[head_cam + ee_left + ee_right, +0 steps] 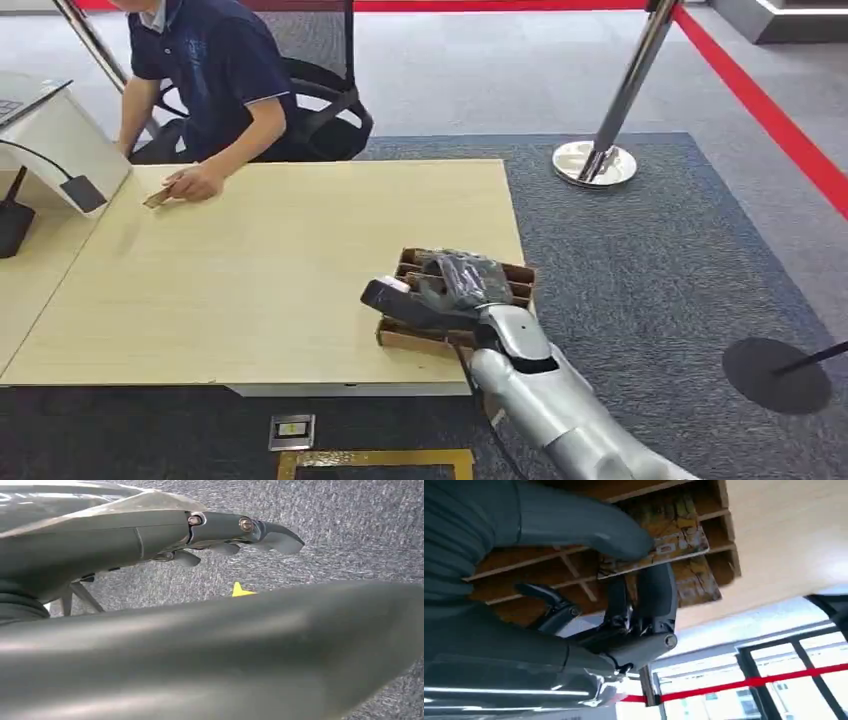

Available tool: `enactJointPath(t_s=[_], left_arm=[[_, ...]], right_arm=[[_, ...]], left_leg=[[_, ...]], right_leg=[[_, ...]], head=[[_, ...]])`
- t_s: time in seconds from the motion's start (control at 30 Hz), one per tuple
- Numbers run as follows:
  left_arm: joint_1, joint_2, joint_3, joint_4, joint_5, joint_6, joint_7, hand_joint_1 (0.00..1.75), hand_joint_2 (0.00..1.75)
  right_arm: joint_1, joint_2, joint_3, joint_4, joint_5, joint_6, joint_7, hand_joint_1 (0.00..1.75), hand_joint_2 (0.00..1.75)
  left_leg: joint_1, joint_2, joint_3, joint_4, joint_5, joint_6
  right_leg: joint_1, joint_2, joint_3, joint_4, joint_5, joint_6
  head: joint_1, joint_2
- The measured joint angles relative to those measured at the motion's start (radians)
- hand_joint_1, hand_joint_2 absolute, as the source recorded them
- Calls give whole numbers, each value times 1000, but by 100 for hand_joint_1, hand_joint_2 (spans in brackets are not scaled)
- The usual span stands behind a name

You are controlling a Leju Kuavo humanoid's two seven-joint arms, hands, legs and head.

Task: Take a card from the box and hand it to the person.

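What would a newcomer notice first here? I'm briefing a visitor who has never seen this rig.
Most striking is the silver right arm reaching in from below, its right hand over the cardboard box at the table's near right corner. The wrist view shows the thumb and fingers pinching a card above the dividers. Across the table, a seated person rests a hand on another card.

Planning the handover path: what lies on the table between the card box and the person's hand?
Bare tabletop in the head view: nothing lies between the box under the right hand and the person's hand.
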Motion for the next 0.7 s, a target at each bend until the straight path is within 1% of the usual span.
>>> enactJointPath(t_s=[0.17, 0.4, 0.7], left_arm=[[0, 0, 0, 0, 4, -1, -4, 0, 0], [0, 0, 0, 0, 6, -1, -14, 0, 0], [0, 0, 0, 0, -5, -4, -16, 0, 0]], right_arm=[[27, -25, 10, -161, 10, 37, 11, 175, 175], [22, -39, 24, -284, 13, 55, 19, 175, 175], [-11, -45, 58, -393, 10, 89, 12, 175, 175]], left_leg=[[0, 0, -1, 0, 0, 0], [0, 0, -1, 0, 0, 0], [0, 0, -1, 0, 0, 0]], right_leg=[[0, 0, -1, 0, 0, 0], [0, 0, -1, 0, 0, 0], [0, 0, -1, 0, 0, 0]], head=[[0, 0], [0, 0], [0, 0]])
